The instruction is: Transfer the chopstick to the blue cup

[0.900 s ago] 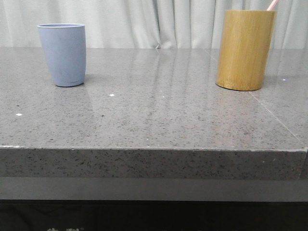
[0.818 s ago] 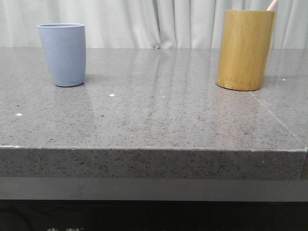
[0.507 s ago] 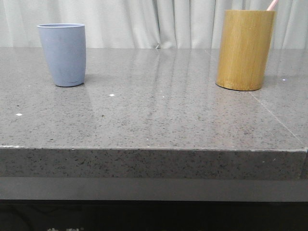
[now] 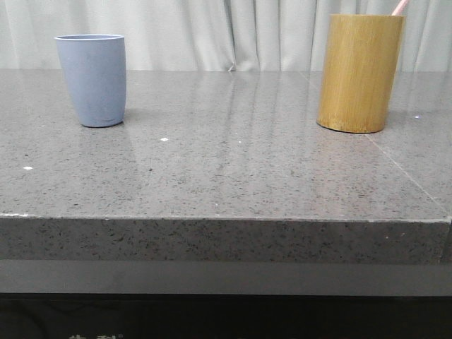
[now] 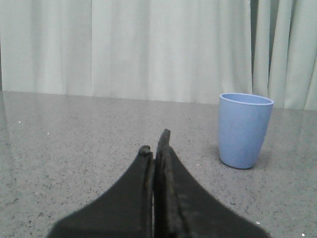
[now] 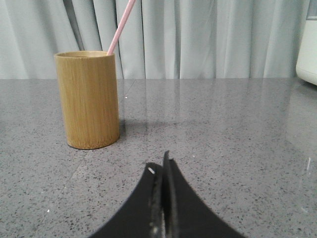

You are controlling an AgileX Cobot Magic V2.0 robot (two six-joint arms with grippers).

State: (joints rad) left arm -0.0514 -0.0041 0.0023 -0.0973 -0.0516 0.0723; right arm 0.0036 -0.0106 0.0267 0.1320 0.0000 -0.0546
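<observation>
The blue cup (image 4: 92,80) stands upright at the far left of the grey stone table; it is also in the left wrist view (image 5: 244,130). A pale pink chopstick (image 6: 121,27) leans out of the yellow-brown bamboo cylinder (image 6: 88,99), which stands at the far right (image 4: 359,73); only the chopstick's tip (image 4: 400,7) peeks over the rim in the front view. My left gripper (image 5: 154,144) is shut and empty, low over the table, short of the blue cup. My right gripper (image 6: 158,166) is shut and empty, some way short of the bamboo cylinder.
The table's front edge (image 4: 226,219) runs across the front view. Pale curtains (image 4: 226,32) hang behind the table. A white object (image 6: 308,49) sits at the edge of the right wrist view. Bare tabletop lies between the two cups.
</observation>
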